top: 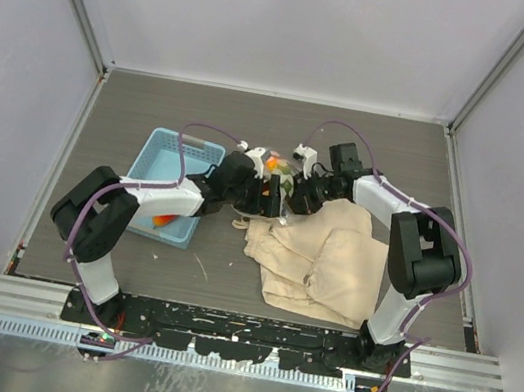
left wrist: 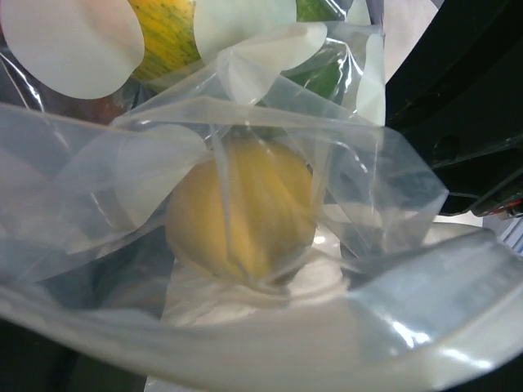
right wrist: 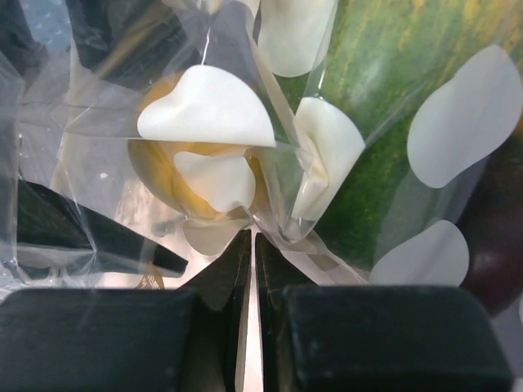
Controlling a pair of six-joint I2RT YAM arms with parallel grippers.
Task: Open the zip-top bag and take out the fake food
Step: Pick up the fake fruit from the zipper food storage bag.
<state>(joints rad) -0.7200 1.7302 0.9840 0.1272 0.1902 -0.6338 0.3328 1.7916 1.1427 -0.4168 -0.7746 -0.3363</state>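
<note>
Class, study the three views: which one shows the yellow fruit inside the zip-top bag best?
The left wrist view: the yellow fruit fills the centre, seen through the clear zip-top bag. The right wrist view shows only part of it behind white spots; the top view shows just a tiny speck of colour.

Top cam: left gripper (top: 262,194) too small to read; wrist cam: zip-top bag (left wrist: 270,139) covers it. Inside, fake food (left wrist: 241,208) blurred, some cropped.
</note>
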